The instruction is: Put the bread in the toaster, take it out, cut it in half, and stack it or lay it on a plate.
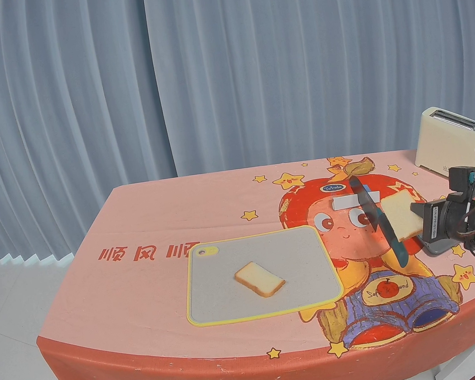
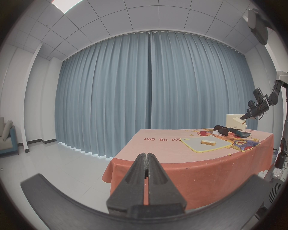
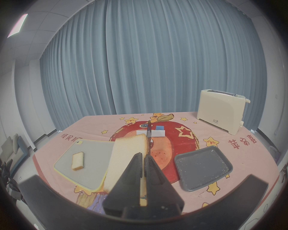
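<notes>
Fingers [image 2: 135, 176] of the left gripper [image 2: 146, 155] were pressed together with nothing between them; that gripper hung low and well to the left of the cutting board [image 1: 295, 261], off the table [image 1: 137, 226], and in the head view it was cut off by the picture's corner. The cutting board, grey with a yellow rim, lay flat near the table's front edge. On the board, close to its middle, lay a small bread piece [image 1: 259, 279], flat and askew to the board's sides.

Right of the board lay the knife [image 1: 378, 219], its dark blade resting across a white and blue block [image 1: 345, 202] and its blue handle pointing towards the front edge. In the right wrist view the blade appeared edge-on, so its shape was hard to make out.

Further right of the board, past the knife, the right gripper [image 1: 417, 209] was clamped on one edge of a half slice of bread, held off the cloth; the gripped edge was hidden between the fingers [image 3: 132, 170].

Below that gripper, right of the board, sat a dark tray [image 3: 202, 166], mostly covered by the gripper in the head view. Farthest right of the board and behind it stood the cream toaster [image 1: 450, 139]; the inside of its slot could not be seen.
</notes>
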